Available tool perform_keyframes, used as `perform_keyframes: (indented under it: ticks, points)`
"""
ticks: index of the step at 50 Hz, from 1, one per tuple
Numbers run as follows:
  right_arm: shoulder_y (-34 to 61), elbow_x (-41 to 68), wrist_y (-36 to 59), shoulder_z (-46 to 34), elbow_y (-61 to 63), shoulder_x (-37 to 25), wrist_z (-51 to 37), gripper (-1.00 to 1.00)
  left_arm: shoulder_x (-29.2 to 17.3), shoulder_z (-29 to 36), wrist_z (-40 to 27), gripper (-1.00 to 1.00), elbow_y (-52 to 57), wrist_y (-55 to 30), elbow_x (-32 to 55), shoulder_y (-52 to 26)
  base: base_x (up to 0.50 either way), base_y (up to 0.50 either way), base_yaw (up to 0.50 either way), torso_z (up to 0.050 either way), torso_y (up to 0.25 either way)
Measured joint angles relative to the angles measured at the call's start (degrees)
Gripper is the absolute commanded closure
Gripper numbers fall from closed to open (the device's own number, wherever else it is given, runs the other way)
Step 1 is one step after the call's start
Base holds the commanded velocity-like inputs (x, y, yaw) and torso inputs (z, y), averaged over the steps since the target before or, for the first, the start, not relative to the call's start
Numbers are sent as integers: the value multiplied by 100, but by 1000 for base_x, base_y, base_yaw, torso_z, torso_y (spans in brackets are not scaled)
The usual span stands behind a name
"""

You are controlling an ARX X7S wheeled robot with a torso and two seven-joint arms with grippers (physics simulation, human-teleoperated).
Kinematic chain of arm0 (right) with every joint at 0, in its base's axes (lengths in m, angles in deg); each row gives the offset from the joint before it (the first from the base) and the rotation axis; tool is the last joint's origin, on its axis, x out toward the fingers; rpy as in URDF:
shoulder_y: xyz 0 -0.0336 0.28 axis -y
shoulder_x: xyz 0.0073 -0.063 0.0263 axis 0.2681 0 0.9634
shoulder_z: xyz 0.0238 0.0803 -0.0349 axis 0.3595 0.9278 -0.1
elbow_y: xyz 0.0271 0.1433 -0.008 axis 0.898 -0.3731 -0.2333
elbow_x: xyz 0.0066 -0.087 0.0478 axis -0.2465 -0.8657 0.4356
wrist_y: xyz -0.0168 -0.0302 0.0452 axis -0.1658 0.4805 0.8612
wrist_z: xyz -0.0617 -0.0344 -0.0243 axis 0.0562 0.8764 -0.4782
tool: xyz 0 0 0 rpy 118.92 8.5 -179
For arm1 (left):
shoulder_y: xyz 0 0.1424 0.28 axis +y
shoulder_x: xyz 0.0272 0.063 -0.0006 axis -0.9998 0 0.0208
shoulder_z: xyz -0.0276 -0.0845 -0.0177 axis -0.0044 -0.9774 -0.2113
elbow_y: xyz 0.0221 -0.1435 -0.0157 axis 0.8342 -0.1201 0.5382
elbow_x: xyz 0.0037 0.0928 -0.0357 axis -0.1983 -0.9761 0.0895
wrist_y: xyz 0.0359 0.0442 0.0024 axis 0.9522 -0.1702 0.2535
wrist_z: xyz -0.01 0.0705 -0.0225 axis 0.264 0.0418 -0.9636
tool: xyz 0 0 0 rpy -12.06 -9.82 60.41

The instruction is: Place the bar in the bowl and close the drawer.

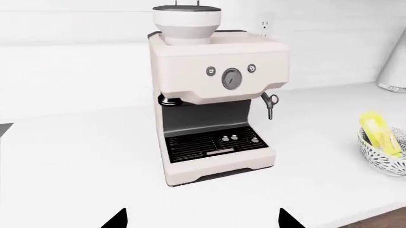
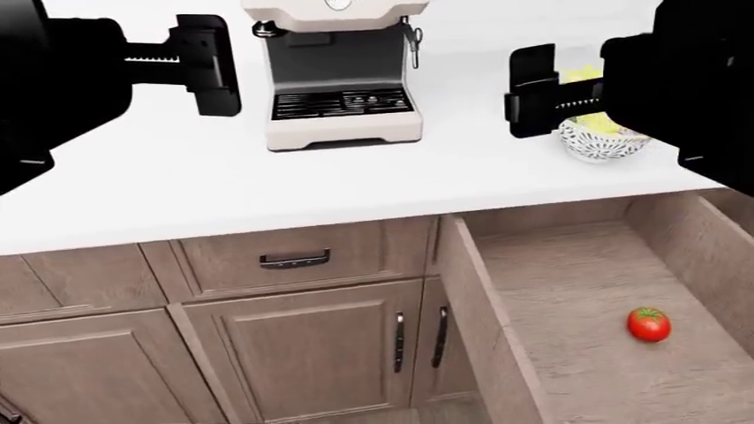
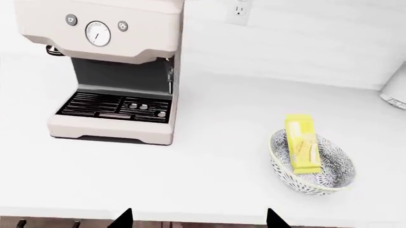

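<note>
Currently: bowl (image 3: 312,166) on counter (image 3: 209,142) holds bar (image 3: 301,142), one end over its rim; open drawer (image 2: 589,300) holds tomato (image 2: 648,324); left gripper (image 1: 201,219) and right gripper (image 3: 198,217) both spread, empty.

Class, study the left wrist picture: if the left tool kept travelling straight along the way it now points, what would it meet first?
Most likely the espresso machine, which sits dead ahead of the left tool. Only bare countertop lies between, though depth is uncertain.
</note>
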Motion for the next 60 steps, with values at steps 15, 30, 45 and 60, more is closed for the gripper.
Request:
perform_keyframes:
  ticks: [15,30,45,60]
  points:
    - [-39,19,84,33,54,-73,-74,-100,39,42,11,-100,2,16,20,16,-212,41,-500,0,0]
    - [-41,44,165,88,103,-147,-147,-100,69,80,3,-100,8,20,53,-1,-207,61,-500,0,0]
    - [-77,49,137,189,190,-241,-190,-100,75,107,1,-100,22,29,61,-12,-150,58,-500,0,0]
    - [-149,-4,21,330,309,-347,-136,-100,74,128,4,-100,41,42,66,-15,0,0,-500,0,0]
